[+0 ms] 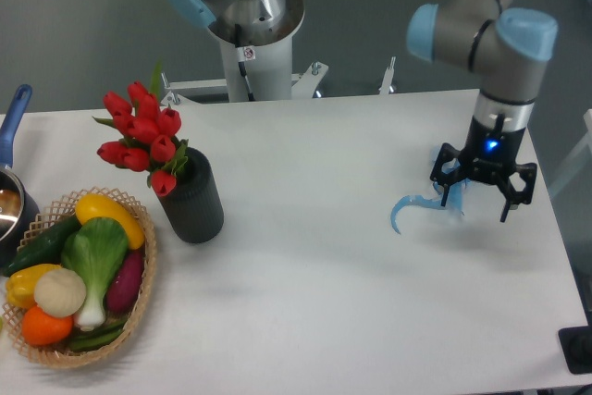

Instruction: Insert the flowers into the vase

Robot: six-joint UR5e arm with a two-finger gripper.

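The flowers stand in the vase, red heads bunched above the rim and leaning toward the left, green leaves showing among them. The vase stands upright on the white table, left of centre, just beside the wicker basket, which sits at the table's left front.

The basket holds vegetables: a yellow pepper, a green leafy cabbage, a cucumber, a purple aubergine, a pale round onion and an orange fruit. A pot with a blue handle sits at the far left edge, partly out of view.

The gripper points down at a tilt over the right side of the table, well apart from the vase. Its fingers are spread wide and grasp nothing. A curly light-blue ribbon scrap lies on the table directly under and to the left of the gripper; whether the fingertips touch it cannot be told. A blue light glows on the wrist. The arm's base stands behind the table's far edge.
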